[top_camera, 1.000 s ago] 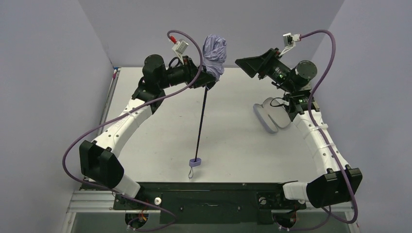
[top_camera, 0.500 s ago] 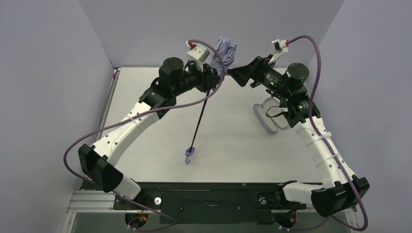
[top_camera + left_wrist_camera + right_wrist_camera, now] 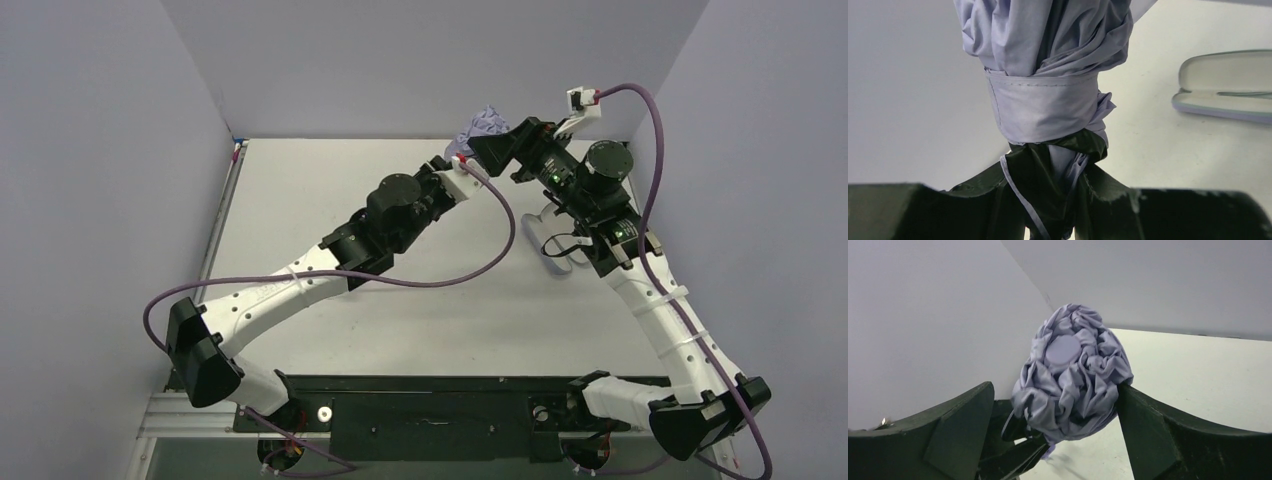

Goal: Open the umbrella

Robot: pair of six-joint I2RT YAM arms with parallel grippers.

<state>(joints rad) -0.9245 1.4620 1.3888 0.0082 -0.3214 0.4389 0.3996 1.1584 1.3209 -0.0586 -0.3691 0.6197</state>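
The umbrella (image 3: 487,124) is still folded, its pale lavender canopy (image 3: 1045,45) bunched and bound by a strap (image 3: 1040,107). My left gripper (image 3: 1050,172) is shut on the canopy's lower end, where black lining shows; in the top view this left gripper (image 3: 462,163) reaches toward the back right. The canopy's crumpled top with its round cap (image 3: 1064,350) sits between the wide fingers of my right gripper (image 3: 1054,390), which is open. Its right finger (image 3: 1148,425) touches the fabric and the left finger (image 3: 958,420) stands apart. Shaft and handle are hidden under the left arm.
A pale lavender case-like object (image 3: 1228,85) lies on the table to the right, partly hidden behind the right arm (image 3: 600,210) in the top view. The back wall (image 3: 420,70) is close behind the canopy. Purple cables loop off both wrists.
The left arm has turned the umbrella beside the right gripper. The shaft and handle have gone out of sight. The right gripper has opened wider around the canopy's top.
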